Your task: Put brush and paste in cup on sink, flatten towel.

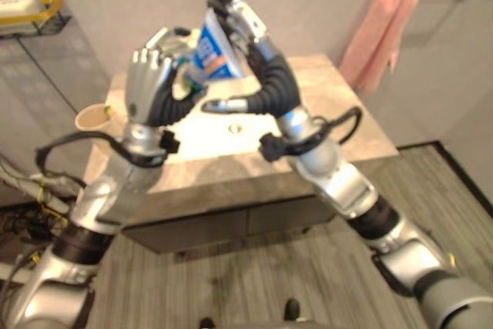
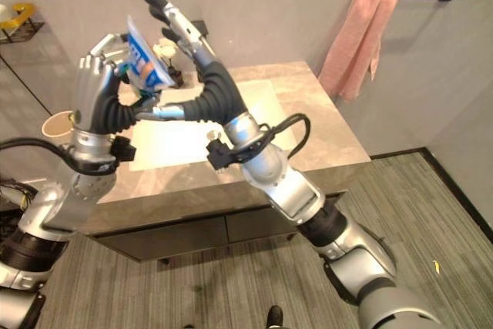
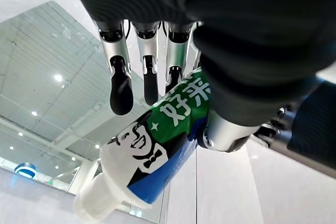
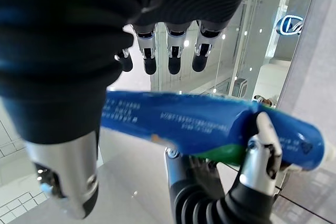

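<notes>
A blue, green and white toothpaste tube (image 1: 214,53) is held up in the air above the sink basin (image 1: 231,135). My left hand (image 1: 146,75) has its fingers and thumb curled round the tube's cap end (image 3: 152,150). My right hand (image 1: 246,25) stands just behind the tube with straight fingers, and the tube (image 4: 199,124) is in front of its palm. A tan paper cup (image 1: 94,117) stands upright on the counter left of the basin. The pink towel (image 1: 381,32) hangs bunched on a wall bar at the right.
The stone counter (image 1: 347,125) runs around the white basin, with dark cabinet fronts (image 1: 231,225) below. A yellow-rimmed wall shelf (image 1: 31,11) sits at the upper left. Grey plank floor (image 1: 254,283) lies in front of the cabinet.
</notes>
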